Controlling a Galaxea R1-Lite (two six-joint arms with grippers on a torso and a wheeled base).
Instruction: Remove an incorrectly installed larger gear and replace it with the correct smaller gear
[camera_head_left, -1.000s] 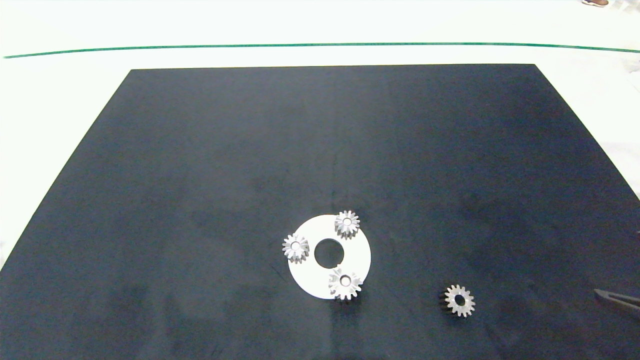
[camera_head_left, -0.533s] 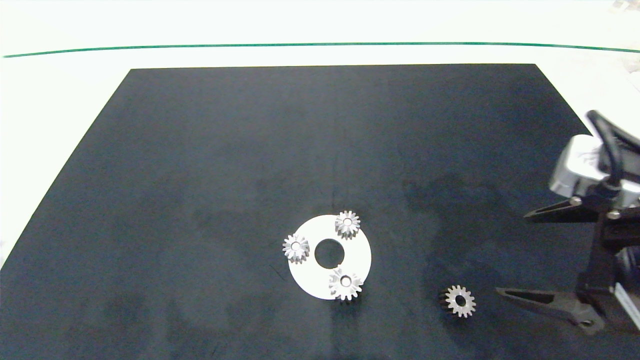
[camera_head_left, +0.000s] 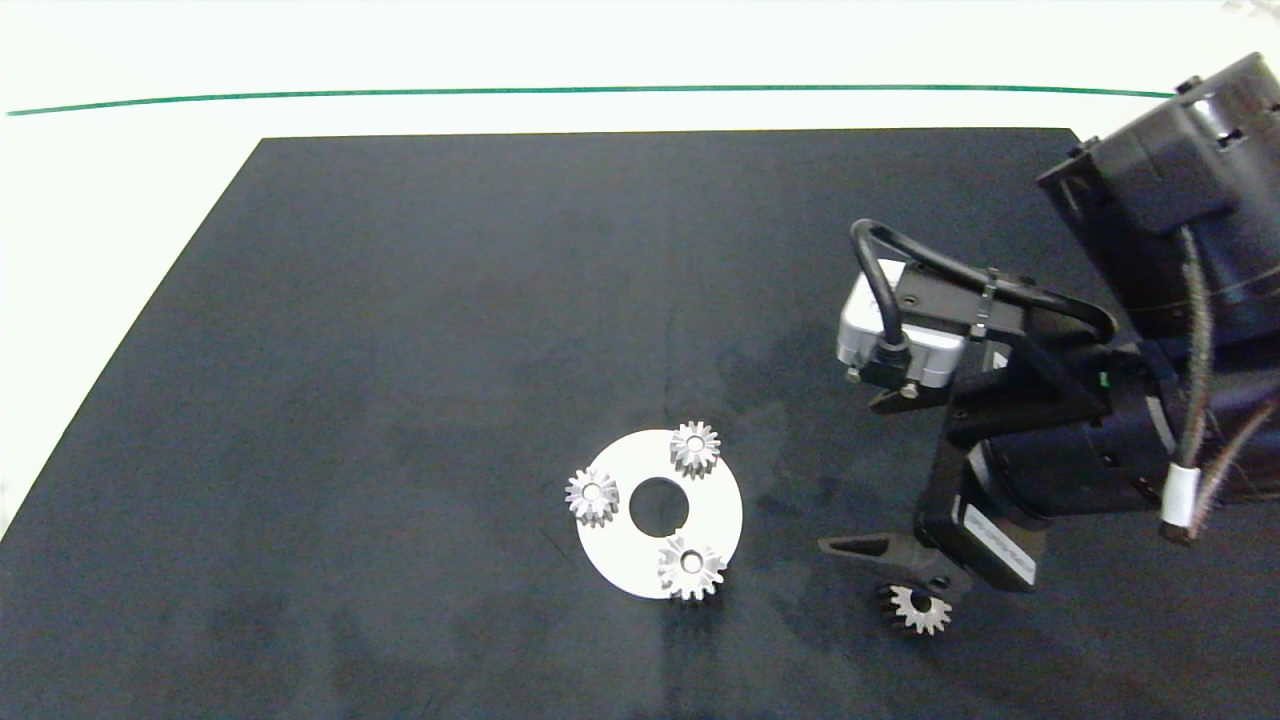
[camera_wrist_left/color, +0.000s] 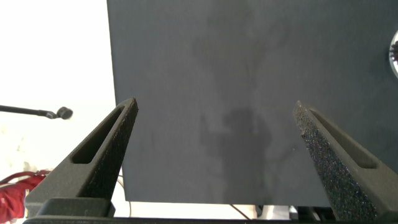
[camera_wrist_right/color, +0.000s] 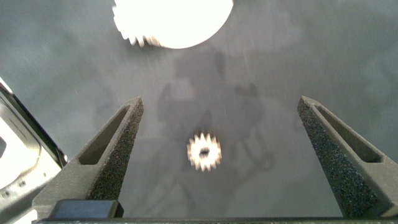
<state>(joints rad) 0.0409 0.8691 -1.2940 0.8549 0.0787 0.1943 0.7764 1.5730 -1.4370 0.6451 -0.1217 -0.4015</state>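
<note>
A white disc (camera_head_left: 715, 500) lies on the black mat with three silver gears on it. The one at its near edge is the larger gear (camera_head_left: 690, 568), wider and star-like. The smaller gear (camera_head_left: 917, 608) lies loose on the mat to the right of the disc. My right gripper (camera_head_left: 846, 476) hangs open above the mat, its near finger right beside the loose gear. In the right wrist view the smaller gear (camera_wrist_right/color: 204, 151) sits between the spread fingers of that gripper (camera_wrist_right/color: 219, 102), with the disc (camera_wrist_right/color: 173, 18) beyond. My left gripper (camera_wrist_left/color: 214, 106) is open over the mat's edge and holds nothing.
Two short-toothed gears (camera_head_left: 694, 447) (camera_head_left: 591, 495) stand on the disc's far and left sides. The black mat (camera_head_left: 400, 350) covers most of the white table. A green line (camera_head_left: 500, 92) runs along the far side. The right arm's body (camera_head_left: 1150, 300) fills the right of the mat.
The right arm has come in from the right edge and moved left, so its open gripper now hangs by the loose gear. The gears and disc have not moved.
</note>
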